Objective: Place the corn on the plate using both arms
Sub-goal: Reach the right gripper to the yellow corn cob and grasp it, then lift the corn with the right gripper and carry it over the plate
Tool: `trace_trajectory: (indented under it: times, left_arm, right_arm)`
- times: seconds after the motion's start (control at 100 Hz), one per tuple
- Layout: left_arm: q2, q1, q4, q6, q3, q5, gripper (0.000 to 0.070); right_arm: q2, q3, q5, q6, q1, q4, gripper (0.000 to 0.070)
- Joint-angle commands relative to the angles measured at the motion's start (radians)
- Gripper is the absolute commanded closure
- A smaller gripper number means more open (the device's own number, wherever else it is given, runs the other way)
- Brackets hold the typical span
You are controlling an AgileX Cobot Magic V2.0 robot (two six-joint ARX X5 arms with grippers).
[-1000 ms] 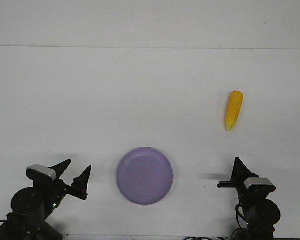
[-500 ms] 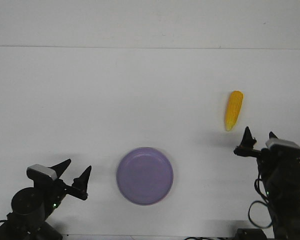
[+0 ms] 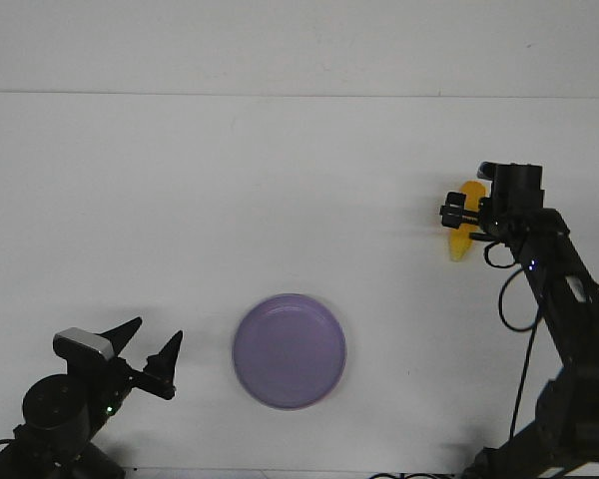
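Note:
The corn (image 3: 460, 246) lies on the white table at the right, its paler tip pointing toward me. My right gripper (image 3: 466, 218) is over the cob's middle, with one black finger (image 3: 448, 212) on its left side and the wrist on its right, so the jaws stand open across it. The gripper hides the cob's middle. The lavender plate (image 3: 289, 350) is empty and sits near the table's front edge at the centre. My left gripper (image 3: 157, 332) is open and empty, raised above the table at the front left, well left of the plate.
The white table (image 3: 230, 200) meets a white back wall along its far edge. The right arm's cable (image 3: 524, 329) hangs down beside the arm at the right. Nothing else lies on the table.
My right arm has reached out from the front right over the corn. The corn, the plate and the left arm have not moved.

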Motion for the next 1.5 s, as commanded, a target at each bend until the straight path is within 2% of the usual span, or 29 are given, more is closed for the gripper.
trace_trajectory:
  times: [0.0, 0.15, 0.24, 0.35, 0.47, 0.53, 0.72, 0.83, 1.0, 1.11, 1.3, 1.42, 1.49]
  left_arm:
    - [0.005, -0.005, 0.008, 0.007, 0.011, -0.002, 0.0197]
    - [0.005, -0.005, 0.008, 0.007, 0.011, -0.002, 0.0197]
    - [0.005, -0.005, 0.008, 0.007, 0.011, -0.002, 0.0197]
    - [0.005, -0.005, 0.007, 0.006, 0.011, -0.002, 0.0197]
    - [0.005, -0.005, 0.008, 0.007, 0.011, -0.002, 0.0197]
    - [0.005, -0.005, 0.008, 0.007, 0.011, -0.002, 0.0197]
    - [0.005, -0.005, 0.008, 0.007, 0.011, -0.002, 0.0197]
    - [0.005, -0.005, 0.008, 0.007, 0.011, -0.002, 0.0196]
    - [0.005, -0.005, 0.009, 0.007, 0.011, -0.002, 0.0196]
    - [0.005, -0.005, 0.009, 0.006, 0.011, -0.002, 0.0196]
    - [0.005, -0.005, 0.010, 0.007, 0.011, -0.002, 0.0197]
    - [0.005, -0.005, 0.010, 0.007, 0.011, -0.003, 0.0196]
    - [0.005, -0.005, 0.010, 0.007, 0.011, -0.002, 0.0197]
  right_arm:
    - [0.095, 0.063, 0.000, -0.005, 0.000, -0.012, 0.0096]
    - [0.213, 0.122, 0.005, 0.001, 0.000, -0.006, 0.0103]
    - [0.244, 0.126, 0.031, 0.002, 0.000, 0.006, 0.0172]
    - [0.258, 0.126, 0.056, 0.002, 0.000, 0.017, 0.0289]
    - [0.257, 0.126, 0.061, 0.001, 0.000, 0.021, 0.0524]
    - [0.253, 0.126, 0.060, 0.001, 0.000, 0.016, 0.0567]
    - [0.203, 0.126, 0.047, -0.002, 0.000, -0.011, 0.0569]
    - [0.124, 0.126, 0.013, -0.031, 0.000, -0.042, 0.0569]
    - [-0.078, 0.123, -0.063, -0.049, 0.016, -0.101, 0.0569]
    - [-0.221, 0.116, -0.084, -0.049, 0.054, -0.118, 0.0569]
    - [-0.459, 0.051, -0.113, -0.049, 0.204, -0.156, 0.0569]
    - [-0.574, -0.055, -0.110, -0.020, 0.381, -0.146, 0.0569]
    - [-0.611, -0.130, -0.104, 0.028, 0.499, -0.127, 0.0569]
